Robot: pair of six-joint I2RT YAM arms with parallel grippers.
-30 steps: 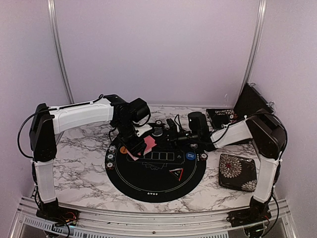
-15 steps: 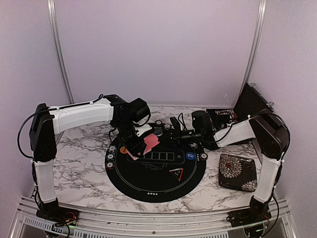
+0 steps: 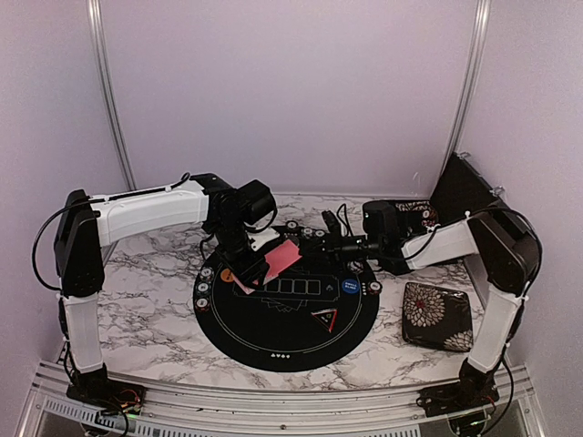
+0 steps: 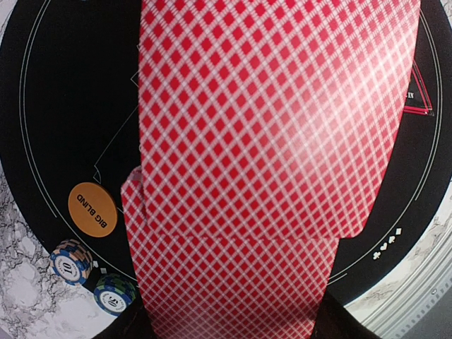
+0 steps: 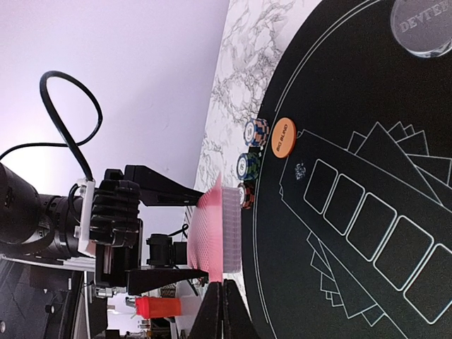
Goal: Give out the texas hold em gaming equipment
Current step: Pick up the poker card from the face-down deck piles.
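My left gripper (image 3: 248,270) is shut on a deck of red-backed playing cards (image 3: 246,284) above the left side of the round black mat (image 3: 273,341). In the left wrist view the cards (image 4: 268,141) fill the middle of the frame, and the dark fingers (image 4: 127,326) show only at the bottom corners. My right gripper (image 5: 224,300) is shut on the edge of the top card (image 5: 212,226), which bows away from the deck (image 5: 232,233). From above, that card (image 3: 284,255) sticks out toward the right gripper (image 3: 306,246).
An orange BIG BLIND button (image 4: 91,205) and striped chip stacks (image 4: 70,261) lie at the mat's left rim. A blue button (image 3: 350,288) and a triangle marker (image 3: 326,318) sit on its right side. A clear dealer button (image 5: 421,27) lies farther off. A floral case (image 3: 437,314) rests at the right.
My right arm has drawn back to the right, pulling the top card up and partly off the deck. The left arm has stayed still.
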